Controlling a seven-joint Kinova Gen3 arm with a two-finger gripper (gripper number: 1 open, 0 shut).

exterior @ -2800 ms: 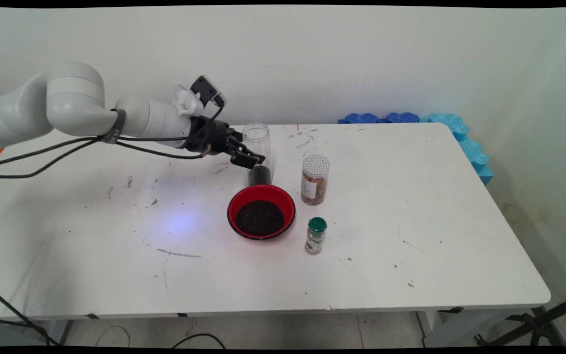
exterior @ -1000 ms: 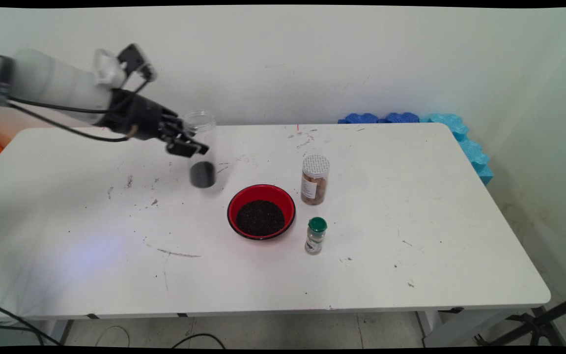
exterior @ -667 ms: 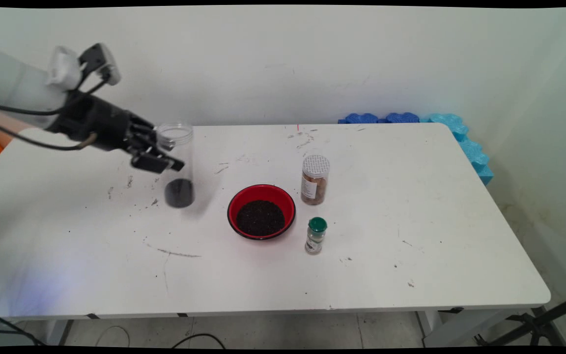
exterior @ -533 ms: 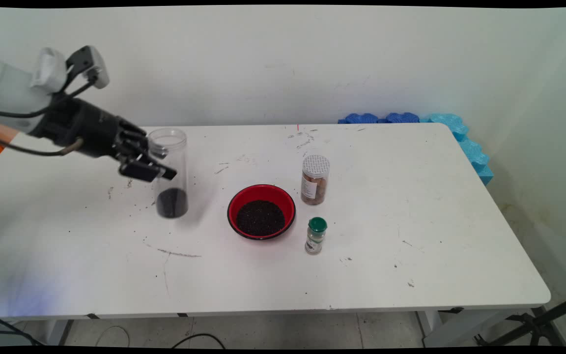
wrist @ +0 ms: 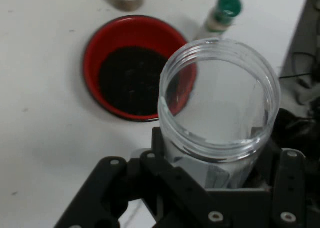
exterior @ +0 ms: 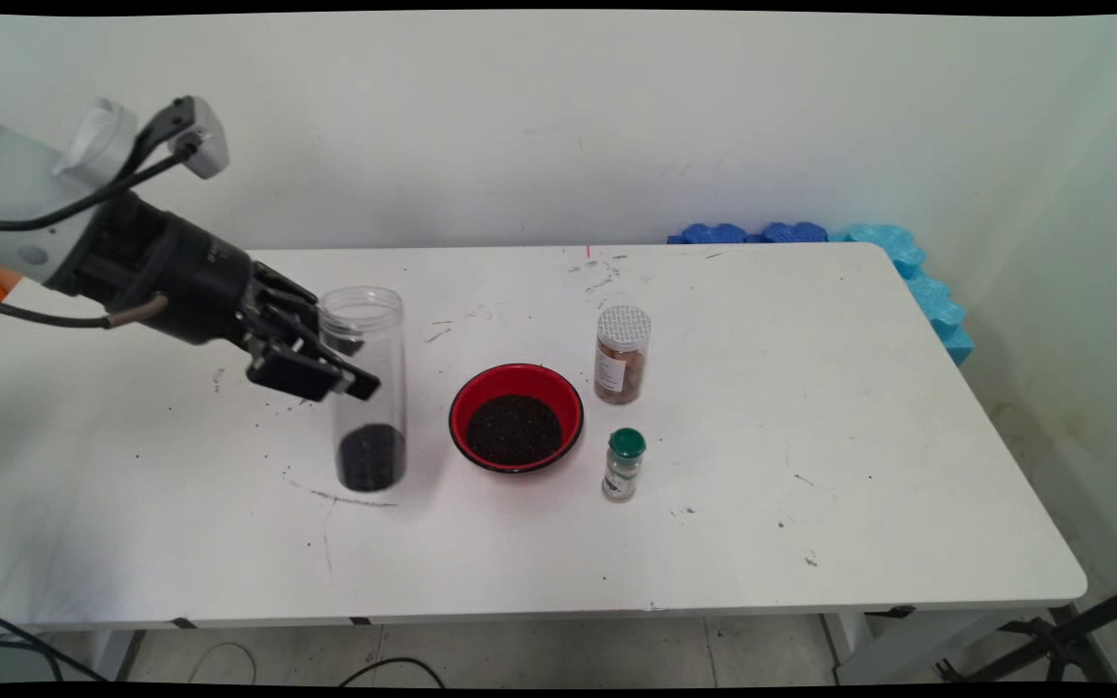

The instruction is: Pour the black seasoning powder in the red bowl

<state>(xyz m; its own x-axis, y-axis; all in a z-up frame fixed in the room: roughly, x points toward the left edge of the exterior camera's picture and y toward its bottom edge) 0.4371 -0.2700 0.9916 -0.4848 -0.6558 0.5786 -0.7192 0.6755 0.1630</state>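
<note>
My claw [exterior: 331, 364] is clamped on one tall clear plastic jar [exterior: 368, 388], left of centre in the main view, open-mouthed, with a dark layer of grains at its bottom. Whether its base touches the bench [exterior: 811, 436] is unclear. My linkage hides its lower half in the hand view. Right of it: one red bowl [exterior: 516, 417] of dark grains, one brown-filled jar [exterior: 622, 355], one green-capped shaker [exterior: 623, 464].

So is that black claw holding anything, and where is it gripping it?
Yes: the gripper holds the clear jar by its side wall, about midway up.
</note>
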